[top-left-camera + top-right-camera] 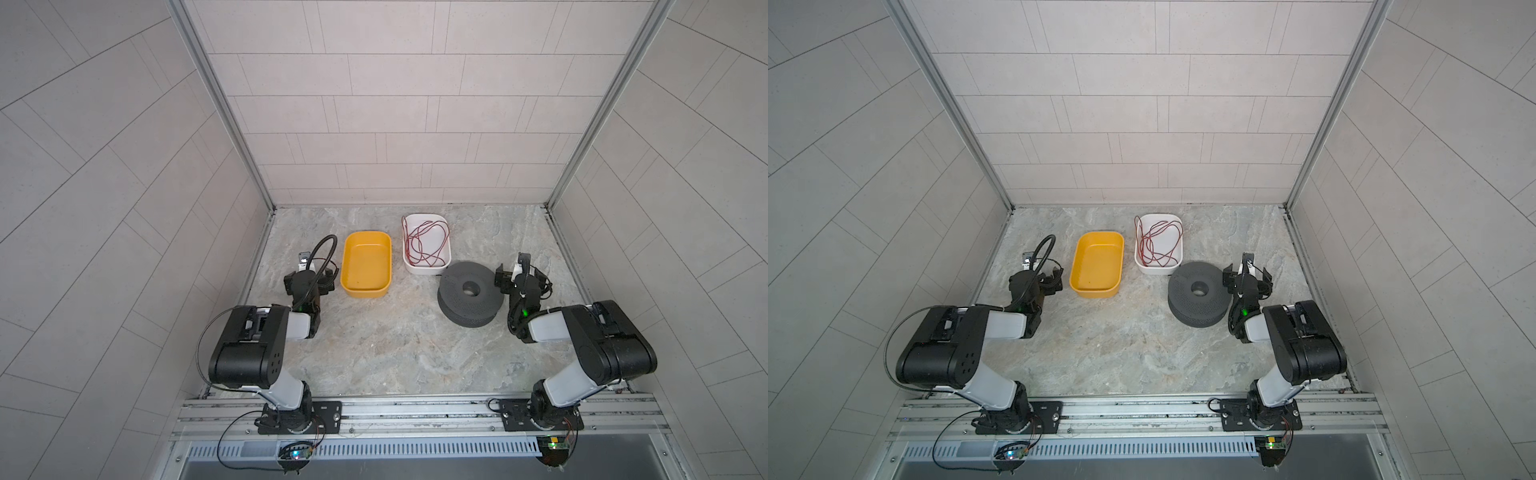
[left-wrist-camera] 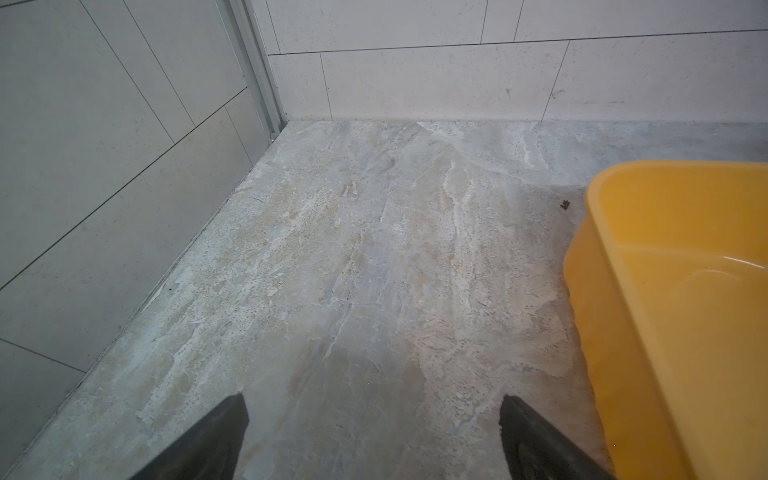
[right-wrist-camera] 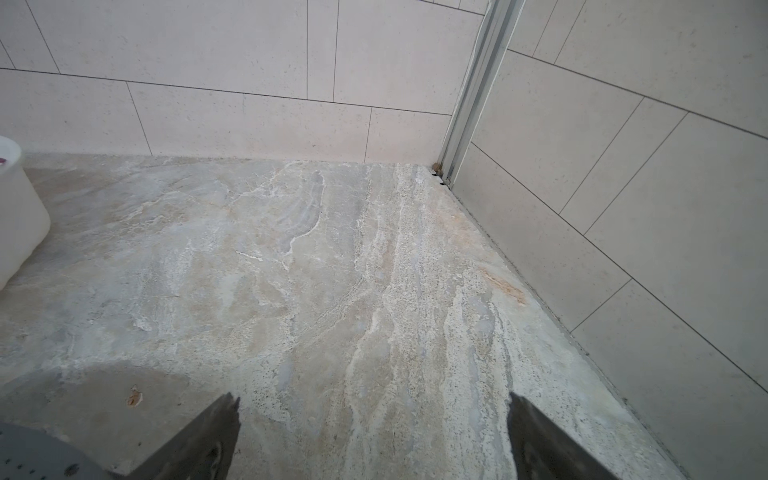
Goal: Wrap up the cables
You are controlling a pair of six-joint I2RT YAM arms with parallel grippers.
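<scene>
The cables (image 1: 409,246) (image 1: 1144,245) show as thin red strands, loosely looped inside a white tub (image 1: 424,270) at the back. A dark grey perforated spool (image 1: 455,297) (image 1: 1183,297) (image 3: 33,455) lies flat just in front of the tub. My left gripper (image 1: 309,275) (image 1: 1038,276) (image 2: 372,401) hovers low at the left beside a yellow tub (image 1: 365,293), open, with only bare floor between its fingers. Right of the spool my right gripper (image 1: 520,275) (image 1: 1246,274) (image 3: 373,399) is also open and holds nothing.
The yellow tub (image 2: 665,291) has nothing in it and stands left of the white tub (image 3: 16,208). Tiled walls close the cell on three sides. The marble floor (image 1: 395,345) stretches bare in front of the tubs. A small dark speck (image 2: 564,204) lies near the yellow tub.
</scene>
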